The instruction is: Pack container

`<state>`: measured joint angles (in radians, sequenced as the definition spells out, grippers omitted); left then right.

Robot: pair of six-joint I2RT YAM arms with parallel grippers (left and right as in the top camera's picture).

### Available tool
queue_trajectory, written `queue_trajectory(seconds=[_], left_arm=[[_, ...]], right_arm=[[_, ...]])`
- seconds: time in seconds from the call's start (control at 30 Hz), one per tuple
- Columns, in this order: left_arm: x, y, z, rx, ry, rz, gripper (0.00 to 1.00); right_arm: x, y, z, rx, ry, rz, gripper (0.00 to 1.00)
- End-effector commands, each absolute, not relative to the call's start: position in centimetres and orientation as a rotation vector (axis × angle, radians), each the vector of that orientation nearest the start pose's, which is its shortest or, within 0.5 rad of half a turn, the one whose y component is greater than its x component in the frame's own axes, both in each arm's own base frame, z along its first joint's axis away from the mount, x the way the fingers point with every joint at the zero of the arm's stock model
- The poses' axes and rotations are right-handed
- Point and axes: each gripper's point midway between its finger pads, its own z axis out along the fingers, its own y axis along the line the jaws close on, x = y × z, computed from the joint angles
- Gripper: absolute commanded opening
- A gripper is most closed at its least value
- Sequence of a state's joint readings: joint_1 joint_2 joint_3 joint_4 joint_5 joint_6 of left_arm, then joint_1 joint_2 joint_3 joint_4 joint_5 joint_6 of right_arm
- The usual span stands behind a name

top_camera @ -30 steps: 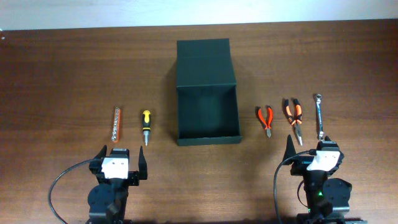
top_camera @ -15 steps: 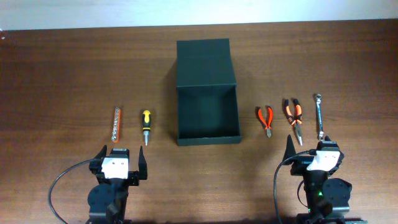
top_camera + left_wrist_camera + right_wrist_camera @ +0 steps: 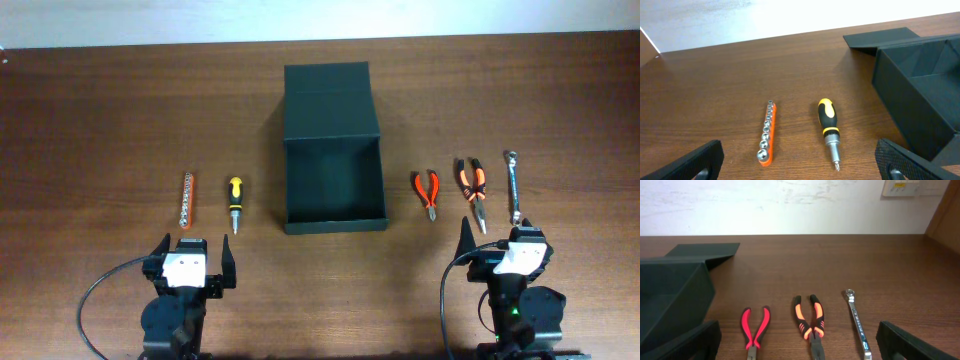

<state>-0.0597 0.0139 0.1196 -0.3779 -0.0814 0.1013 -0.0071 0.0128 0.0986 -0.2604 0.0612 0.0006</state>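
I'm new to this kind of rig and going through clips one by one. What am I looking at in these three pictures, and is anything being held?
This is a robot with two arms at a wooden table. Each arm ends in a two-fingered pincer. One picture looks straight down from above: the left pincer and right pincer sit at the near edge, both open and empty. The other two come from cameras on the wrists; the dark shapes in their lower corners are the pincers' own fingers. In the middle stands the container, a dark box with its lid flapped back and nothing inside. On its left lie an orange socket rail and a screwdriver; on its right, red pliers, orange pliers and a wrench.
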Motion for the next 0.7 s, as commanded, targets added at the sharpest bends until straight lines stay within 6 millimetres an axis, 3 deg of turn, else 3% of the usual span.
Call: queue_trajectory(seconds=[0.0,0.1,0.2,0.3,0.43,0.57,0.67], left_arm=[[23.1,0.3,13.9,0.083,1.825,0.125,0.99],[23.3,0.3,14.6,0.080,1.796,0.124,0.99],[23.7,0.0,17.0,0.079,1.697,0.106,0.99],[23.8,-0.8,18.7,0.103,1.628,0.064,0.99],[23.6,-0.8,19.1,0.094,1.639,0.056,0.99],[23.0,-0.4,18.0,0.091,1.747,0.074,0.99],[22.7,-0.4,16.5,0.100,1.832,0.076,0.99]], right_arm=[[23.7,-1.4,16.0,0.065,1.723,-0.059,0.99],[23.7,-1.2,16.0,0.058,1.723,-0.050,0.99],[23.9,-1.0,17.3,0.047,1.670,-0.037,0.99],[23.9,0.7,18.5,-0.029,1.627,0.045,0.99],[23.3,2.2,20.5,-0.097,1.600,0.114,0.99],[22.4,0.5,23.8,-0.021,1.595,0.034,0.99],[21.5,-1.3,26.4,0.062,1.688,-0.056,0.99]])
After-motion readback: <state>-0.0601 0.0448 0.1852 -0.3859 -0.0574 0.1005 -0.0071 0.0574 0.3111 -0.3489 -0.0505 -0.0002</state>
